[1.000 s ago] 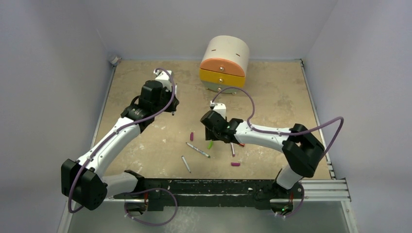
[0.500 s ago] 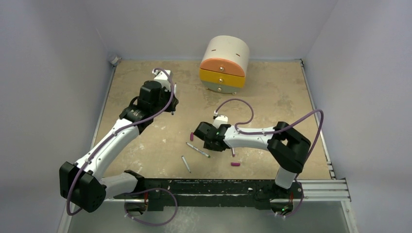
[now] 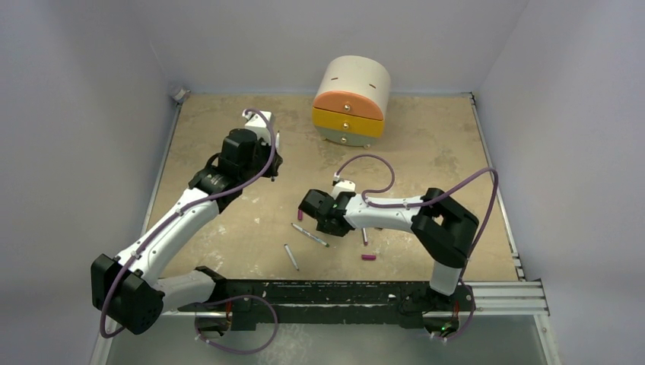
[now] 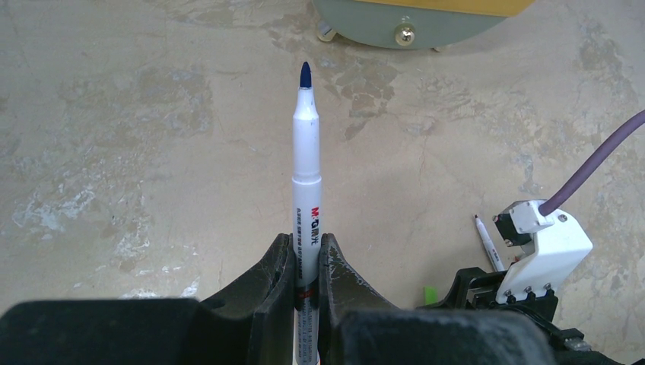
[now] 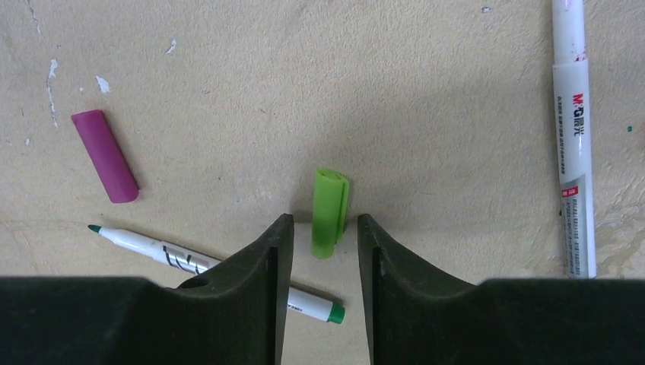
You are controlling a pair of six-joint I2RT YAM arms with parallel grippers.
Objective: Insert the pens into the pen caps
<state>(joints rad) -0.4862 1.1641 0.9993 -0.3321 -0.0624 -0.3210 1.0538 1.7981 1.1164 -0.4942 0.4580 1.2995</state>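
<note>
From above, my left gripper [image 3: 270,158] reaches over the far-left part of the tan surface [image 3: 441,160], well apart from the loose items. My right gripper [image 3: 325,220] sits over the middle and hides whatever lies under its jaws. Just left of it lies a magenta cap [image 3: 300,214]. Just in front, a pen [image 3: 309,234] lies slantwise, with a second pen [image 3: 291,257] nearer the bases. A third pen [image 3: 364,236] lies to the right, and a second magenta cap [image 3: 368,258] is near it. A rounded drawer unit [image 3: 351,101] with orange and yellow fronts stands at the far edge.
</note>
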